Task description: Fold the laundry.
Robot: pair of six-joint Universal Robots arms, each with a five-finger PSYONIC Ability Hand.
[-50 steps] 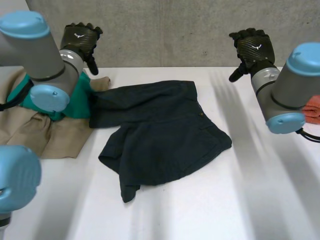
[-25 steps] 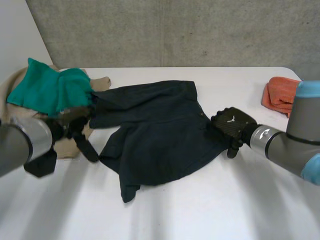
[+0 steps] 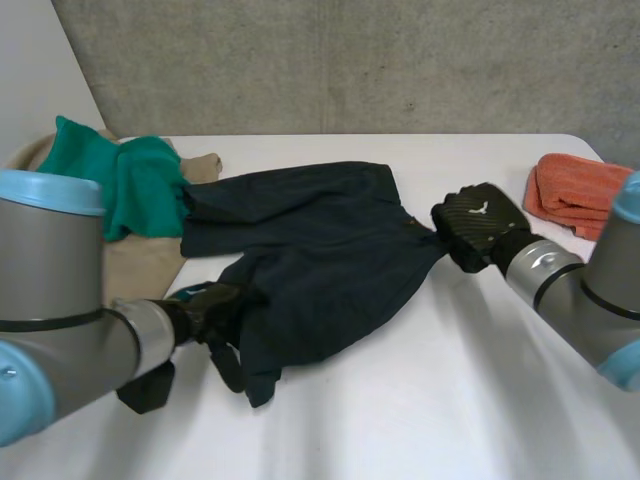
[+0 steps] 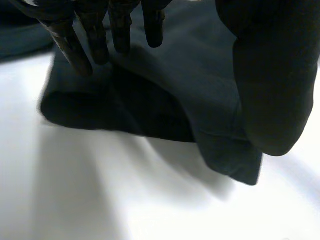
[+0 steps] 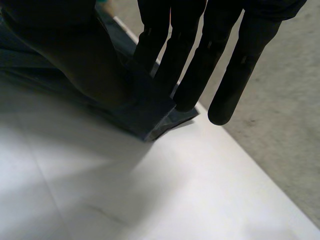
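Dark navy shorts (image 3: 320,250) lie crumpled in the middle of the white table (image 3: 430,400). My right hand (image 3: 478,225) is at the shorts' right corner. In the right wrist view its thumb (image 5: 75,55) and straight fingers pinch that corner (image 5: 150,112) just above the table. My left hand (image 3: 215,300) lies at the shorts' near left leg. In the left wrist view its fingers (image 4: 120,25) are straight over the leg's hem (image 4: 165,95), and the thumb stands apart, gripping nothing.
A green cloth (image 3: 115,180) lies on a beige garment (image 3: 140,265) at the table's far left, touching the shorts' left edge. A folded orange cloth (image 3: 575,190) sits at the far right. A concrete wall runs behind the table.
The right hand has shut on the shorts' right corner and drawn it back and inward. The left hand has slid from beside the beige garment toward me, onto the shorts' near left leg.
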